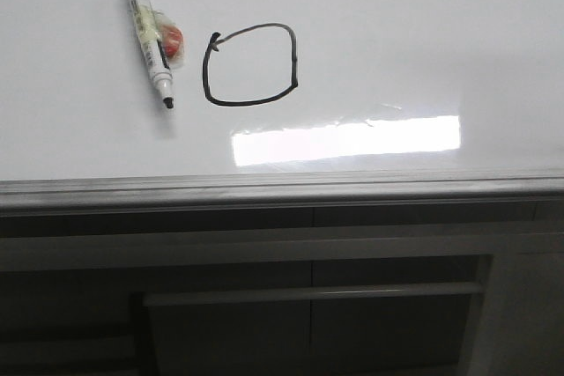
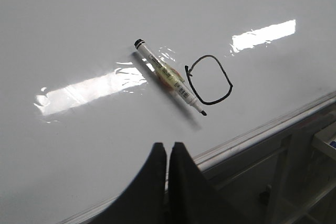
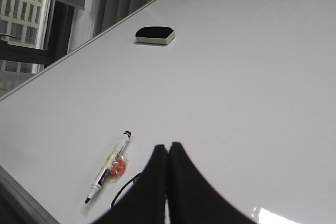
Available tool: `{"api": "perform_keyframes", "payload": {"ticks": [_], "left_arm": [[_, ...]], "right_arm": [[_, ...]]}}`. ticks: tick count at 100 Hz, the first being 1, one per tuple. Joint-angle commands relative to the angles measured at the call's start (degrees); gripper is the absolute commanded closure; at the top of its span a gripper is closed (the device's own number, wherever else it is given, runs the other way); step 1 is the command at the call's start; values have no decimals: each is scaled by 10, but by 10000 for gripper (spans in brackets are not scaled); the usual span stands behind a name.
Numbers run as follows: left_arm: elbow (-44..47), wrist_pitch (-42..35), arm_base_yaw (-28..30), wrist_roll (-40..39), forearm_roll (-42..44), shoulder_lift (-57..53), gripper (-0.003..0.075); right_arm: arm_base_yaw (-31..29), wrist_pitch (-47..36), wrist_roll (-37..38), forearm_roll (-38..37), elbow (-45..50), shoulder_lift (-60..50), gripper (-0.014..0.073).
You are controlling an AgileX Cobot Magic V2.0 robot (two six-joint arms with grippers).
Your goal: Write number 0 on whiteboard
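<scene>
Black hand-drawn squarish loop with rounded corners, the number 0 (image 1: 251, 65), sits closed on the large glossy white whiteboard (image 1: 414, 33), near the grey metal edge rail (image 1: 282, 187), so the writing looks done. Just beside it, on its left in the front view, lies a slim white plastic marker with black end cap and bare black tip (image 1: 148, 38), flat on the board, tip toward the rail, not touching the loop. Small orange-red blob in clear wrap or tape (image 1: 170, 41) sticks to the barrel mid-length; can't tell what it is. Left gripper (image 2: 168, 148) has its dark fingers pressed together, holding nothing, hanging off the board edge well apart from the marker. Right gripper (image 3: 168, 148) likewise closed and empty, above the board near the loop. Black-topped white block eraser (image 3: 155, 34) rests far up the board. Handling guess: marker is light, stiff, smooth and round, likely to roll or skid on the slick surface; best pinched across the barrel toward the capped end, clear of the taped lump and the wet tip. Ink probably smears if brushed.
</scene>
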Motion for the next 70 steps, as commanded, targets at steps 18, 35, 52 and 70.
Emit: {"api": "perform_keyframes", "payload": {"ticks": [18,35,52,70], "left_arm": [[90,-78,65,0,97,-16,740],[192,-159,143,-5,43,-17,740],[191,-140,190,-5,60,-17,740],[191,-140,209,-5,58,-17,740]], "right_arm": [[-3,-40,1,-2,-15,4,662],[-3,-39,1,-2,-15,4,662],[-3,-39,1,-2,-15,4,662],[-3,-39,1,-2,-15,4,662]]}}
